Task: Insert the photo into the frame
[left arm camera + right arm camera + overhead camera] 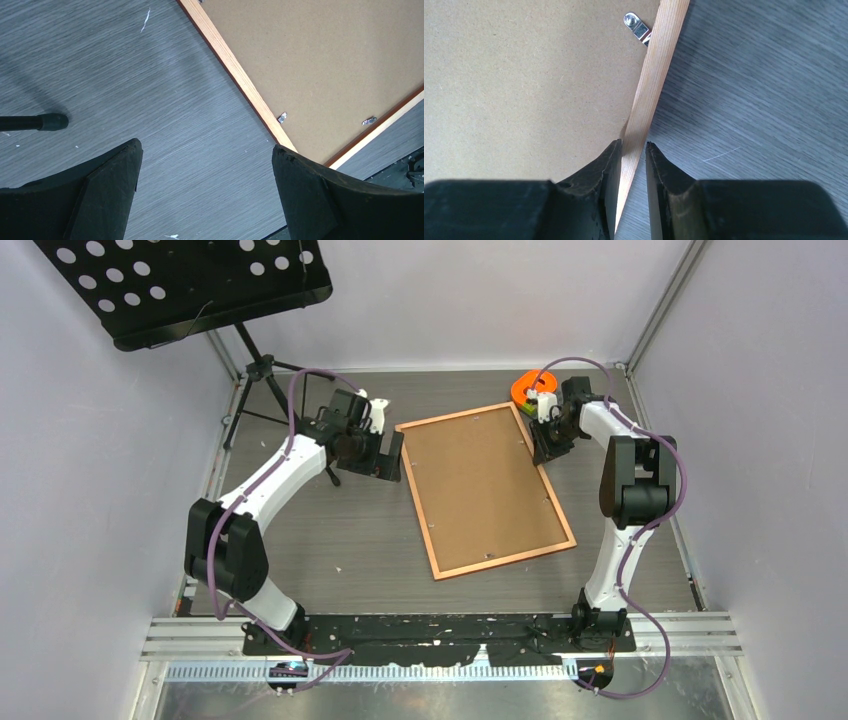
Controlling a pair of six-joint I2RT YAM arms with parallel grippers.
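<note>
The frame (417, 503) lies face down in the middle of the table, its thin orange-brown border around a plain brown backing board (485, 490). The photo is not in view. My right gripper (543, 445) is shut on the frame's right border near its far right corner; in the right wrist view the border (659, 75) runs between the gripper's (634, 146) two fingers. My left gripper (392, 462) is open and empty just left of the frame's far left corner. In the left wrist view the gripper (206, 147) is over bare table, with the frame's border (235, 70) beside the right finger.
A black music stand (190, 285) on a tripod (265, 370) stands at the far left; one of its feet (50, 121) shows near my left gripper. An orange object (530, 388) sits behind my right gripper. Small metal tabs (636, 27) hold the backing board. Walls close in the table.
</note>
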